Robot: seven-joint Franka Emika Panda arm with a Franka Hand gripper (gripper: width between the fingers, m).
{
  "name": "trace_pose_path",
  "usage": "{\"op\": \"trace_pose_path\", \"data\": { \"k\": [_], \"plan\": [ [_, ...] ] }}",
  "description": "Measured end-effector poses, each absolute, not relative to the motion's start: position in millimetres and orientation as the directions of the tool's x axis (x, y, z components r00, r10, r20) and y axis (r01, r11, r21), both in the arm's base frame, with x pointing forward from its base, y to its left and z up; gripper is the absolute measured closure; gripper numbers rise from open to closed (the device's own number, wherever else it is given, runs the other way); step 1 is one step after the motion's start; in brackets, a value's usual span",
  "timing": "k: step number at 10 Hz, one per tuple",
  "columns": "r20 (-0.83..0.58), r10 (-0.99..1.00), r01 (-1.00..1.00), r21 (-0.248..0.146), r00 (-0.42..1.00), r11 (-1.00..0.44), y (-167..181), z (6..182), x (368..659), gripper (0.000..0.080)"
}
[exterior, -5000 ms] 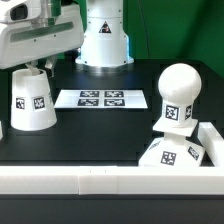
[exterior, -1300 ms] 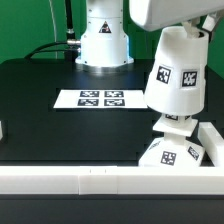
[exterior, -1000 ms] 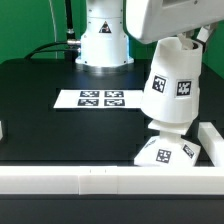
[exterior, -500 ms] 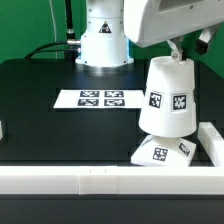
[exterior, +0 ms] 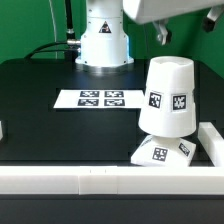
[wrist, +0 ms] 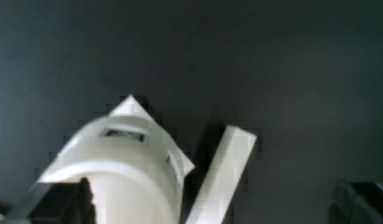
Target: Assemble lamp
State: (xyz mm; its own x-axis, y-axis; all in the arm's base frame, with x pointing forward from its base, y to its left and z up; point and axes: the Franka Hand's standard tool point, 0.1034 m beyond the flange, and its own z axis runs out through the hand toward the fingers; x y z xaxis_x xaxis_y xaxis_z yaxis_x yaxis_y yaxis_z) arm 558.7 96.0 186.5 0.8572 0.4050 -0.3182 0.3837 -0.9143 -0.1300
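**A:** Look at the exterior view, operator: your shade [exterior: 168, 96] sits wide end down over the base [exterior: 160, 151], slightly tilted, tags facing the camera. No bulb visible from here; the shade covers that spot.

**B:** And your gripper [exterior: 162, 34] hangs just above the shade, apart from it, with two dark fingers showing under the white arm housing. Jaws apart or together? Apart, as you can tell from either camera.

**A:** The base rests on the black table [exterior: 60, 130], tucked beside the white rail [exterior: 70, 180] along the near edge, on the exterior view's right.

**B:** The marker board [exterior: 98, 98] lies flat to the exterior view's left of the lamp, near it, not touching.

**A:** Your wrist view is blurred: a white shape, dark table.
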Motion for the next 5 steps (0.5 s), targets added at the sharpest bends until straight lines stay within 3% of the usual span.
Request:
{"op": "trace_pose_path", "data": {
  "k": [5],
  "plan": [
    [-0.321,0.403,0.381,-0.133,0.857,-0.915,94.2,183.9,558.0,0.0101]
  ]
}}
